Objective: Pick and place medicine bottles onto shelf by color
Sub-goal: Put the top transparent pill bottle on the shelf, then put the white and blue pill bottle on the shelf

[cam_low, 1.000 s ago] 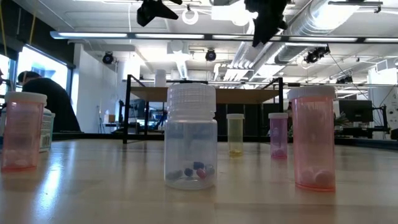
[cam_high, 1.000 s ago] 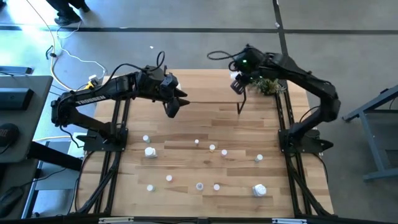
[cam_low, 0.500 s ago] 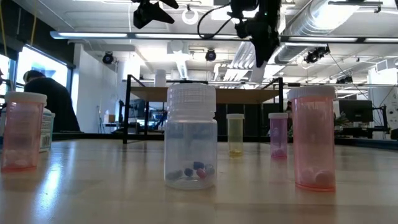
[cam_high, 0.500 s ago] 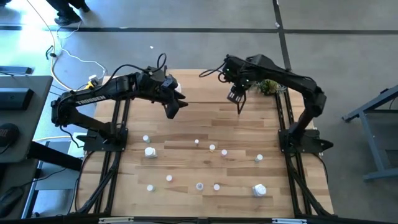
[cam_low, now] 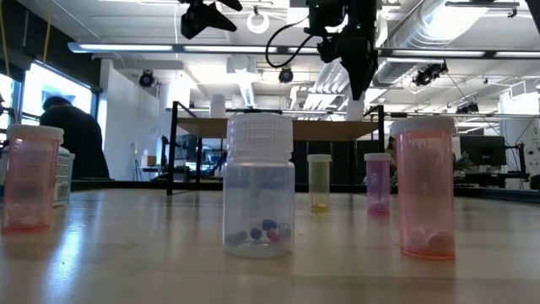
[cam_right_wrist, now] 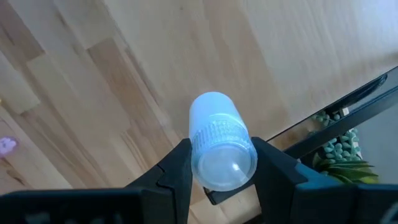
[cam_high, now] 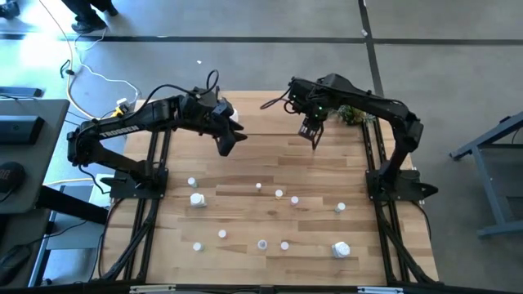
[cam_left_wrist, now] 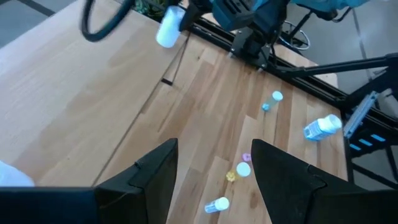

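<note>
We take the shelf (cam_high: 286, 122) as our landmark: the low pale board on thin black legs at the far end of the counter (cam_high: 245, 212).

Our right tool (cam_right_wrist: 217, 163) hangs over that shelf, pinching a white-capped bottle (cam_right_wrist: 217, 144) between its two dark fingers (cam_right_wrist: 176, 171). The bottle lies across the grip with its cap toward the wrist camera, squeezed on its sides, which we judge keeps it from slipping while it is carried above the board. From the left wrist view the same bottle (cam_left_wrist: 169, 28) shows as a pale cylinder hanging clear of the wood, not yet set down. A small green plant (cam_high: 350, 113) sits just beyond the shelf's right end, so we judge the drop needs to stay clear of it.

Our left tool (cam_left_wrist: 211, 171) waits over the shelf's left part with its fingers spread and nothing between them, high enough, as we read it, to leave the right arm room.

The other medicine bottles (cam_high: 278, 193) stand or lie scattered well on the near side of the shelf, except for a white one already on its left part. In the low view a clear one with a white cap (cam_low: 259, 181) stands nearest, with pink (cam_low: 426, 186) and yellow (cam_low: 319, 182) ones closer to the shelf behind it.
</note>
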{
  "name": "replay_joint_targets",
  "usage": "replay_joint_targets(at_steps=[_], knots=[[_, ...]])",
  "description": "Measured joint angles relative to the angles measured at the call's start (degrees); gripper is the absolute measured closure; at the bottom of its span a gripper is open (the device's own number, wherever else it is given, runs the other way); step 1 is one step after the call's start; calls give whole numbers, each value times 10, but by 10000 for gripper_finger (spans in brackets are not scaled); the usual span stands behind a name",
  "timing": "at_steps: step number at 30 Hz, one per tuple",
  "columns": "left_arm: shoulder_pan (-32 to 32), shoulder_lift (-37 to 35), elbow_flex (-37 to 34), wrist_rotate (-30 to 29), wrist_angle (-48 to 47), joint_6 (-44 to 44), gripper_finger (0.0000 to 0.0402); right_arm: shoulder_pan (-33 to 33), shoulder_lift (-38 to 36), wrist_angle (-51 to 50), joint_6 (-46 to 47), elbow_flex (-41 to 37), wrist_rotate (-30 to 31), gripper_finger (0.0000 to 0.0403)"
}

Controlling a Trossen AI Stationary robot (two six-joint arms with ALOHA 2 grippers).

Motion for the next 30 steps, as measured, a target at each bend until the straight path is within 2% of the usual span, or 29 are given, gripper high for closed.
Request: replay_joint_targets(at_steps=[8,20,30], knots=[[0,0,0,11,-12,2,206,0,1,0,2,0,3,275],[0,0,0,10,-33,2,206,-1,1,28,-2,0,13,201],[-10,0,0,8,-93,1,206,-2,0,36,-13,27,42,197]])
